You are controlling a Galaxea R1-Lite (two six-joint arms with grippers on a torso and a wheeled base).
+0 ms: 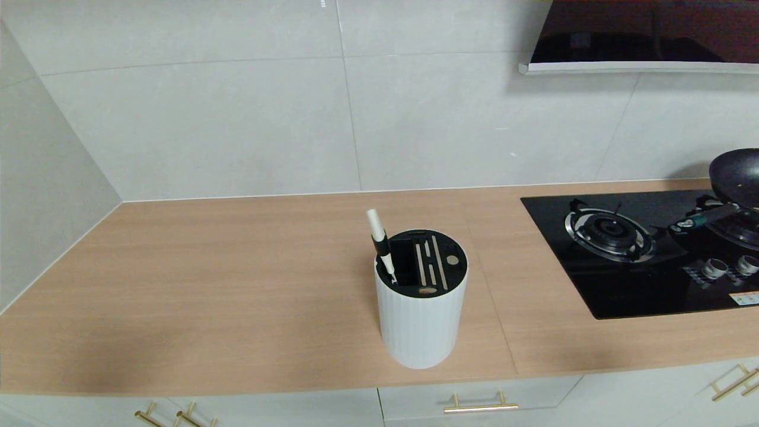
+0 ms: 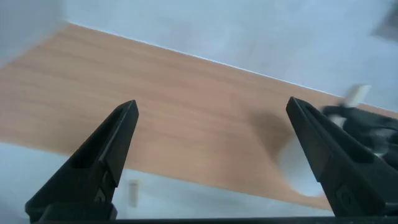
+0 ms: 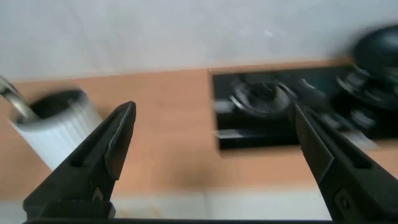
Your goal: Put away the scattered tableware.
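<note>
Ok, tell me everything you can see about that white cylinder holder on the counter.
The holder is a white, vertically ribbed cylinder, plastic by its look, standing upright on the wooden counter left of the stove. Its black top insert has a rectangular well, several narrow slots and a small round hole. One utensil with a cream and black handle stands in it at the left edge, leaning left. Nothing else touches it.

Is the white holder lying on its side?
No, the white holder stands upright on the wooden counter, with a white-handled utensil poking out of its top.
</note>
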